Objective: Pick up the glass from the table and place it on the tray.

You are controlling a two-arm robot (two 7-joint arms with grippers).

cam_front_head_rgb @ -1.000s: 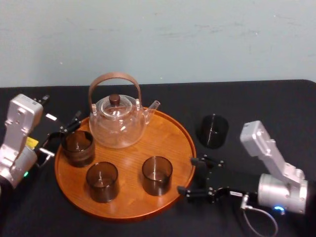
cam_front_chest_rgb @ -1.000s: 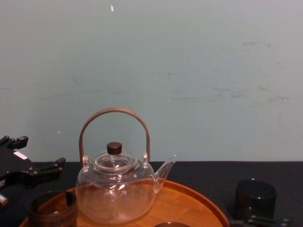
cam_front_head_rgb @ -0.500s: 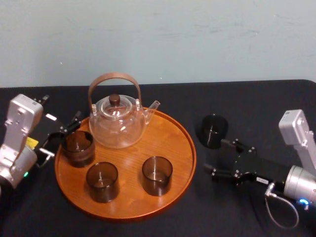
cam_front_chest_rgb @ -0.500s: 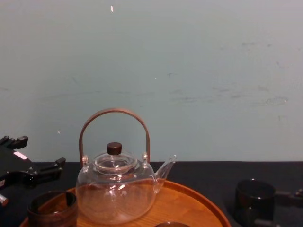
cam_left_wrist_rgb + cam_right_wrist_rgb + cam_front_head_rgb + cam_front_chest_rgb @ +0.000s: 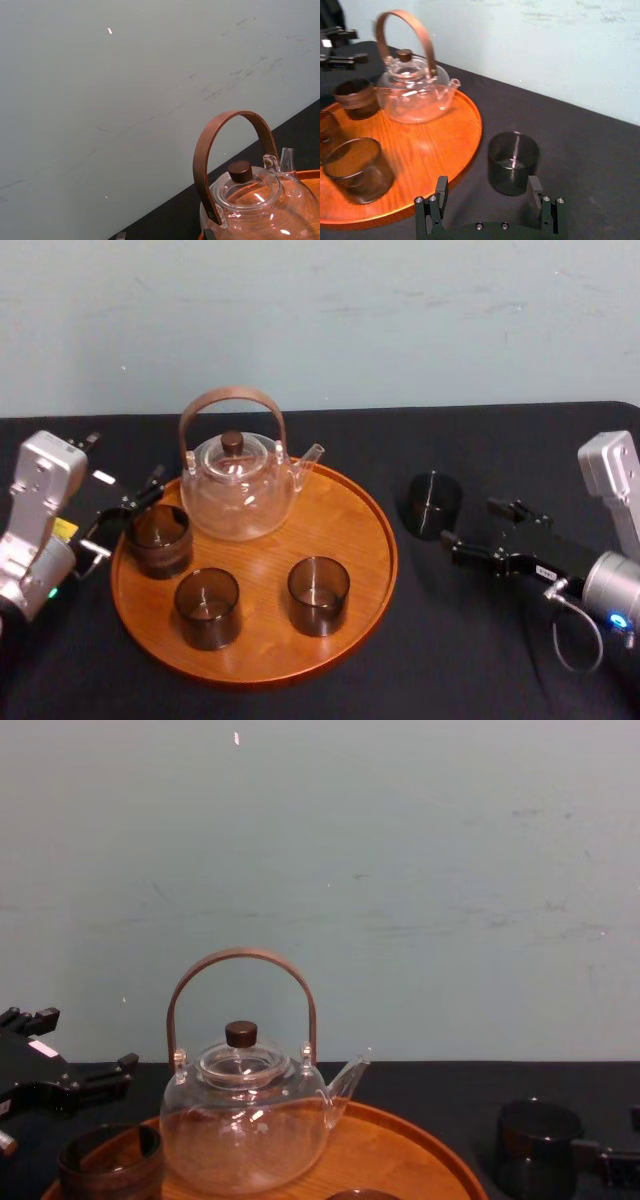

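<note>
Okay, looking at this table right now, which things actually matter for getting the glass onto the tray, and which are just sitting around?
In the job:
glass on the table
tray
right gripper, fingers open, close to that glass

Just there:
teapot
three glasses already on the tray
left gripper, parked at the tray's left edge

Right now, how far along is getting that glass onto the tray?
Done: three glasses and the teapot stand on the tray. In hand: the right gripper, fingers open, faces the dark glass on the table, not gripping it. Still to do: grip, lift, place. The left gripper rests by the tray's left edge.
</note>
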